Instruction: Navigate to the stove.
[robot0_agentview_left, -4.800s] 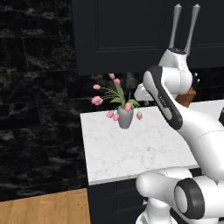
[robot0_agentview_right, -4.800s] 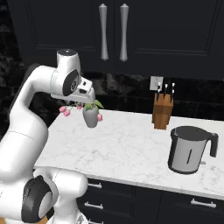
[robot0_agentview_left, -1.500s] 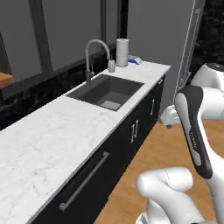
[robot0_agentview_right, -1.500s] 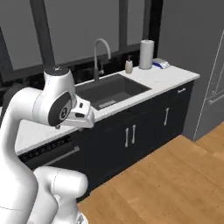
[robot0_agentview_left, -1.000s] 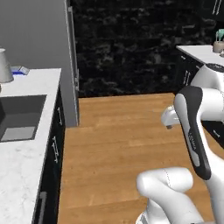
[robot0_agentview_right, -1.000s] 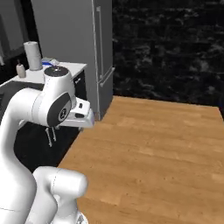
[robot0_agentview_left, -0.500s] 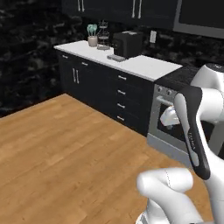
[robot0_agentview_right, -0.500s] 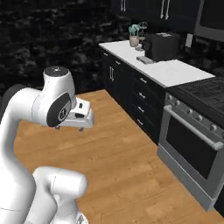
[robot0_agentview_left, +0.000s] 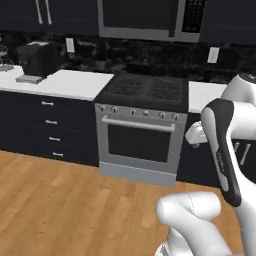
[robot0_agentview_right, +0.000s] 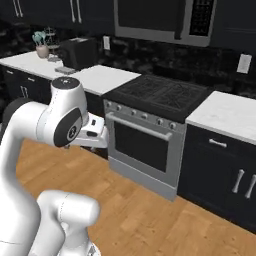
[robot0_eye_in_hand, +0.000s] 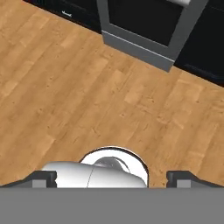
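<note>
The stove (robot0_agentview_left: 144, 89) stands straight ahead, with a black cooktop under grid grates, a steel front with a row of knobs and a bar-handled oven door (robot0_agentview_left: 139, 144). From the right base view the stove (robot0_agentview_right: 161, 95) sits in the middle, between two white counters. My gripper (robot0_eye_in_hand: 113, 177) hangs over the wooden floor in front of the oven, pointing down. Its dark fingertips (robot0_eye_in_hand: 44, 177) stand wide apart, open, with nothing between them. The oven's lower front (robot0_eye_in_hand: 141, 27) shows at the top of the hand view.
A steel-framed microwave (robot0_agentview_left: 147, 19) hangs above the cooktop. Left of the stove a white counter (robot0_agentview_left: 67, 83) carries a black appliance (robot0_agentview_left: 37, 58) and, farther off, a pot of utensils (robot0_agentview_right: 41, 48). Dark cabinets (robot0_agentview_right: 225, 175) run to the right. Open wooden floor (robot0_eye_in_hand: 83, 100) lies before the stove.
The whole picture has swung as the base turned and drove: the stove has shifted from the right edge to the middle of both base views. The arm keeps its pose.
</note>
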